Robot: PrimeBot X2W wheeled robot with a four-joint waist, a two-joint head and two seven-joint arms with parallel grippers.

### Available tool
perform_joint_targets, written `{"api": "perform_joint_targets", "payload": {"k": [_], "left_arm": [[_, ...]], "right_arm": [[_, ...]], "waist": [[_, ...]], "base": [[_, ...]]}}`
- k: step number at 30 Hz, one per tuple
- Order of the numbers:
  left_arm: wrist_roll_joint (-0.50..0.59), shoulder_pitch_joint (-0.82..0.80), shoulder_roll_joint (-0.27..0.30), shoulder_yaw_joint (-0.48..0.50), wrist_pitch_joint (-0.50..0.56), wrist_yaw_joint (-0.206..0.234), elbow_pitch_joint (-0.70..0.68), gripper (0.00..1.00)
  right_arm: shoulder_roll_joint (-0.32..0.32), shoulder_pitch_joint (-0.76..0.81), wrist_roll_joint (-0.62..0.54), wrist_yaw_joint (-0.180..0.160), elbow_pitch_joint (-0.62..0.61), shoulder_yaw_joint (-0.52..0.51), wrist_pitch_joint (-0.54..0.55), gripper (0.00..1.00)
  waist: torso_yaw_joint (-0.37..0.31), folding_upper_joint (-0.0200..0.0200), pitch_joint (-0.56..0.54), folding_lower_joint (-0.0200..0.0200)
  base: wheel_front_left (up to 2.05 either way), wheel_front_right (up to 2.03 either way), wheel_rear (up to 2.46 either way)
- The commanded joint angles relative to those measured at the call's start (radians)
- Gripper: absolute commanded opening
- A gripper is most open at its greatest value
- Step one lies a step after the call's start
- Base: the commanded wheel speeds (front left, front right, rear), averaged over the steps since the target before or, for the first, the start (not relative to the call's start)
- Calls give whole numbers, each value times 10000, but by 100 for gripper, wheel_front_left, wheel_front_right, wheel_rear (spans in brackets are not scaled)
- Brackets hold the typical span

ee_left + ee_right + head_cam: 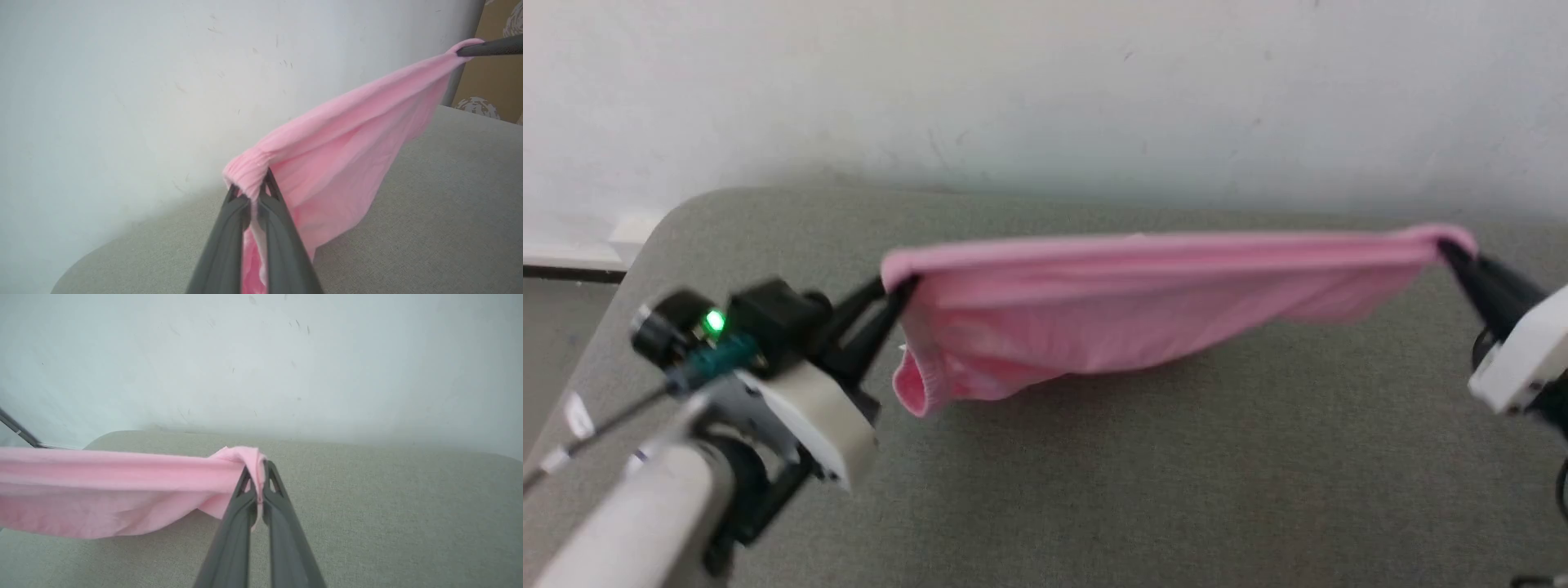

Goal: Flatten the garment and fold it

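Head view, pink garment [1143,302] stretched over grey worktop [1176,490], left end effector [897,296] clamped on one waistband end, right end effector [1452,247] clamped on the garment's far end, cloth sagging

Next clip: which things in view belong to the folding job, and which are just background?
Part of the job:
- garment, pink, stretched between the two grippers
- left gripper, shut on one end of it
- right gripper, shut on the other end
- grey table beneath it

Just background:
- white wall
- brown patterned panel
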Motion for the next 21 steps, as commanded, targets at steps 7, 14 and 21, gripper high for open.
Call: {"api": "perform_joint_targets", "payload": {"k": [7, 14, 21], "left_arm": [[-563, -2163, 878, 939, 1186, -266, -881, 0], [-833, -3555, 1187, 1239, 1779, -410, -881, 0], [-1343, -4640, 1100, 1376, 2139, -491, -261, 0]], "right_arm": [[-219, -2631, 494, -11, -564, -210, 941, 0], [-667, -4328, -68, -11, -603, 76, 1491, 0], [-1431, -5945, -670, -11, 80, 1026, 1344, 0]], "waist": [[-361, 0, -393, 1], [-635, 0, -182, 1], [-1064, 0, 870, 1]], "base": [[0, 0, 0], [0, 0, 0], [0, 0, 0]]}}
